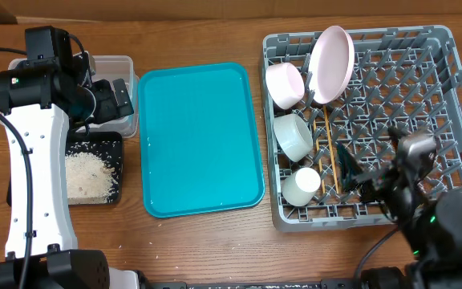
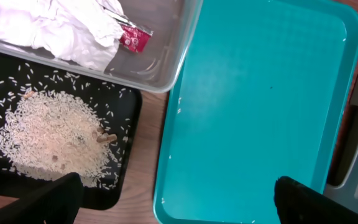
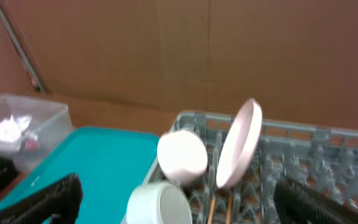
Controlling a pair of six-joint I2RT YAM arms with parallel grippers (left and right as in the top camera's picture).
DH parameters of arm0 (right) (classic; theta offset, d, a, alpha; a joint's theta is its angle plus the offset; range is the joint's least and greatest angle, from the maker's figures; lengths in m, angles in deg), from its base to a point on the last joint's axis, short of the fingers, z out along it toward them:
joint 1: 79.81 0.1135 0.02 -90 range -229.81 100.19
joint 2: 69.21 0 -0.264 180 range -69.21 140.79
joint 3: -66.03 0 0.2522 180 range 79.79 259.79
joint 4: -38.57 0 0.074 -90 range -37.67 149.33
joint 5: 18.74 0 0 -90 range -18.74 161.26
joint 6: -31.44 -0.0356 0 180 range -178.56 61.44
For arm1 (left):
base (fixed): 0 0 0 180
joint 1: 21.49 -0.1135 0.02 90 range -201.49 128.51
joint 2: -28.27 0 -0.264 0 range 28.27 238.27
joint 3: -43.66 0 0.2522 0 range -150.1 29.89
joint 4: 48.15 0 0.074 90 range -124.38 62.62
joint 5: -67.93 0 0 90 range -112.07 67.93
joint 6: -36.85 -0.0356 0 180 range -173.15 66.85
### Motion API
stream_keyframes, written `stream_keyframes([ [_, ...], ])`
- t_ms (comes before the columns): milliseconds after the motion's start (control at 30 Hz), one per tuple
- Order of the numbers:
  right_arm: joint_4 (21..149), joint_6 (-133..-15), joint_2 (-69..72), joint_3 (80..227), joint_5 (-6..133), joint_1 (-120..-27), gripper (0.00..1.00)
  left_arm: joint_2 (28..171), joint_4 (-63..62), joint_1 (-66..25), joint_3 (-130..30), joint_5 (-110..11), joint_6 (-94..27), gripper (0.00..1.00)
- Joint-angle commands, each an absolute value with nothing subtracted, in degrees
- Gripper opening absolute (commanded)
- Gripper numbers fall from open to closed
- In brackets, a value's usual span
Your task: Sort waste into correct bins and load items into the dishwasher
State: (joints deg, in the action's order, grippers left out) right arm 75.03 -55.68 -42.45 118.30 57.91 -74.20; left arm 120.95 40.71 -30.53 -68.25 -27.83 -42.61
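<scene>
Left fingers (image 2: 48,202) and right fingers (image 3: 309,208) spread, empty; risk: right arm snagging dish rack (image 1: 399,36), toppling upright plate (image 1: 332,56).

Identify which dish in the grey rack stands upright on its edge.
The large pale-pink plate, standing on edge. The pink bowl, grey-green bowl and white cup are small, deep vessels lined up along the rack wall beside it.

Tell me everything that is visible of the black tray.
The black tray is shallow, rectangular with rounded corners, apparently plastic. It lies flat on the wooden table, beside the teal tray with a gap between. A heap of pale rice fills its middle, loose grains around it. The clear tub runs along one edge.
</scene>
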Motion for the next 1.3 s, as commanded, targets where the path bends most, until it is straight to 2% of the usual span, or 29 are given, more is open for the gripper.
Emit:
stream_keyframes([
  [0,68.32,-56.29,-49.95,108.66,57.63,-74.88,1.00,120.40,40.57,-30.48,-69.26,-27.81,-42.65,1.00],
  [167,59.40,-61.84,-57.47,97.12,57.65,-75.40,1.00,120.40,40.55,-30.46,-69.26,-27.81,-42.65,1.00],
  [300,52.93,-62.04,-62.10,89.51,57.72,-75.38,1.00,120.40,40.57,-30.46,-69.26,-27.81,-42.65,1.00],
  [500,49.37,-62.04,-65.79,84.02,61.24,-75.34,1.00,120.40,40.57,-30.46,-69.26,-27.81,-42.65,1.00],
  [667,49.24,-62.00,-69.14,80.37,63.57,-75.34,1.00,120.40,40.57,-30.46,-69.26,-27.81,-42.65,1.00],
  [967,56.49,-61.80,-69.09,80.24,64.65,-75.32,1.00,120.40,40.57,-30.46,-69.26,-27.81,-42.65,1.00],
  [1267,56.36,-61.78,-69.07,80.24,64.60,-75.34,1.00,120.40,40.57,-30.46,-69.26,-27.81,-42.65,1.00],
])
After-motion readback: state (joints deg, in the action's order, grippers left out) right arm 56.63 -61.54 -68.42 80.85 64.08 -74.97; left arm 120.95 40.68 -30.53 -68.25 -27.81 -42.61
